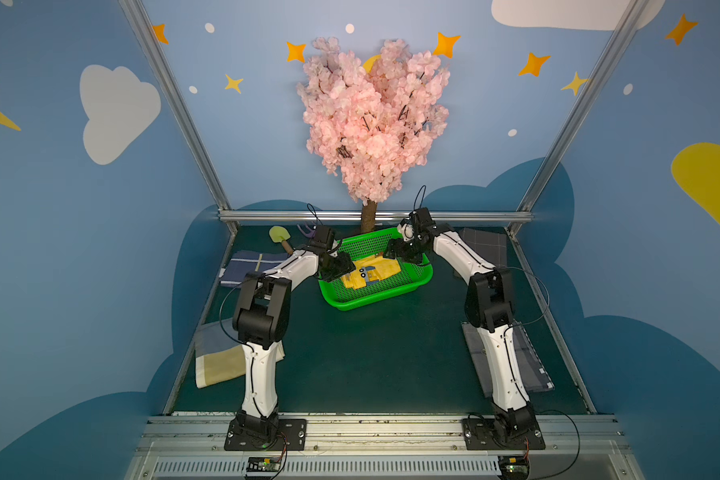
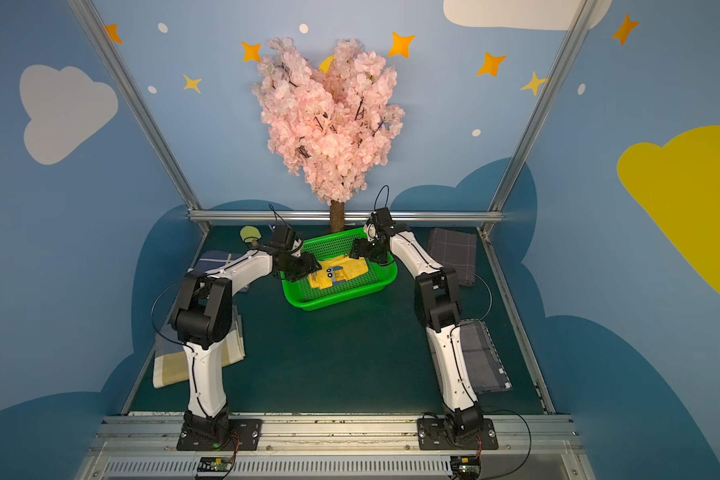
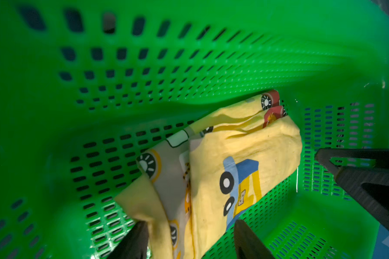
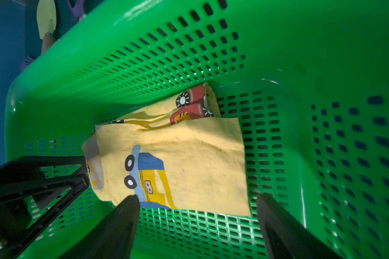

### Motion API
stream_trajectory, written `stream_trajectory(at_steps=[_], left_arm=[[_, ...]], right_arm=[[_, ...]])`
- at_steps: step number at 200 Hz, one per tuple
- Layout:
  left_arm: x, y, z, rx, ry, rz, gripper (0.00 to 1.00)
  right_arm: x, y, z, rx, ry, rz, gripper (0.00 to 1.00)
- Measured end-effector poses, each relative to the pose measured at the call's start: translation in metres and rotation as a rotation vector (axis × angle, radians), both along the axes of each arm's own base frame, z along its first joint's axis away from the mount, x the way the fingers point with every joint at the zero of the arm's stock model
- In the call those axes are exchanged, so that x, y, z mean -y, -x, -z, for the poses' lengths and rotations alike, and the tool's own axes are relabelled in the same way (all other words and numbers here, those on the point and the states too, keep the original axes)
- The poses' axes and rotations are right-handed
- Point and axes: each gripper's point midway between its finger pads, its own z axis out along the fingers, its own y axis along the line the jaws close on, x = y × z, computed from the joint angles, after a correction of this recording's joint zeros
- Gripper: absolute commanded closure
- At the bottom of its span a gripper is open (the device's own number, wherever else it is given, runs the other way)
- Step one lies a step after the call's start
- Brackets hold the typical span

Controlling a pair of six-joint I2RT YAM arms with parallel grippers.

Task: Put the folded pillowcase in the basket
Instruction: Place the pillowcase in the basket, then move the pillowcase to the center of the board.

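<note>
The folded pillowcase [image 1: 371, 274] [image 2: 341, 272], yellow with a vehicle print, lies flat on the floor of the green basket [image 1: 362, 305] [image 2: 329, 303] in both top views. My left gripper [image 1: 344, 270] [image 3: 191, 226] reaches in over the basket's left end. It is open, its fingers standing apart on either side of the pillowcase [image 3: 245, 143] edge without pinching it. My right gripper [image 1: 393, 251] [image 4: 198, 198] is inside the right end, open, with bare basket [image 4: 279, 44] floor between its fingers and the pillowcase [image 4: 189, 145] just past their tips.
A pink blossom tree [image 1: 371, 124] stands right behind the basket. Folded cloths lie at back left [image 1: 250, 268], front left [image 1: 219, 361], back right [image 1: 485, 245] and front right [image 1: 533, 361]. A small pale-green shovel [image 1: 277, 235] lies at the back left.
</note>
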Motion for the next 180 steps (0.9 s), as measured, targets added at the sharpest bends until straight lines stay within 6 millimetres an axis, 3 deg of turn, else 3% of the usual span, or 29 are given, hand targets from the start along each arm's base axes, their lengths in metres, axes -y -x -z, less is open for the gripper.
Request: stream_trajectory(at_steps=[19, 41, 73, 102, 118, 131, 156, 172, 180], left_arm=[[-0.007, 0.002, -0.013, 0.027, -0.017, -0.017, 0.28], [-0.016, -0.001, -0.047, 0.104, -0.033, -0.042, 0.26], [-0.027, -0.001, -0.113, 0.243, -0.042, -0.067, 0.26], [-0.020, 0.005, -0.152, 0.316, -0.033, -0.039, 0.26], [0.002, 0.016, -0.163, 0.328, -0.019, 0.017, 0.26], [0.027, 0.030, -0.166, 0.325, 0.002, 0.082, 0.26], [0.088, 0.069, -0.166, 0.298, 0.050, 0.238, 0.25], [0.133, 0.104, -0.166, 0.277, 0.087, 0.352, 0.12], [0.152, 0.121, -0.166, 0.267, 0.105, 0.403, 0.11]], right_arm=[[0.000, -0.001, -0.007, 0.028, 0.016, -0.003, 0.13], [0.000, 0.000, -0.031, 0.086, 0.030, -0.004, 0.13], [0.009, 0.017, -0.105, 0.226, 0.028, 0.005, 0.13], [0.029, 0.050, -0.176, 0.367, 0.017, 0.024, 0.11], [0.051, 0.073, -0.204, 0.432, 0.032, 0.051, 0.09], [0.073, 0.095, -0.215, 0.461, 0.056, 0.087, 0.07], [0.122, 0.137, -0.213, 0.460, 0.102, 0.169, 0.07], [0.155, 0.161, -0.208, 0.441, 0.133, 0.234, 0.07], [0.170, 0.172, -0.205, 0.428, 0.149, 0.268, 0.06]])
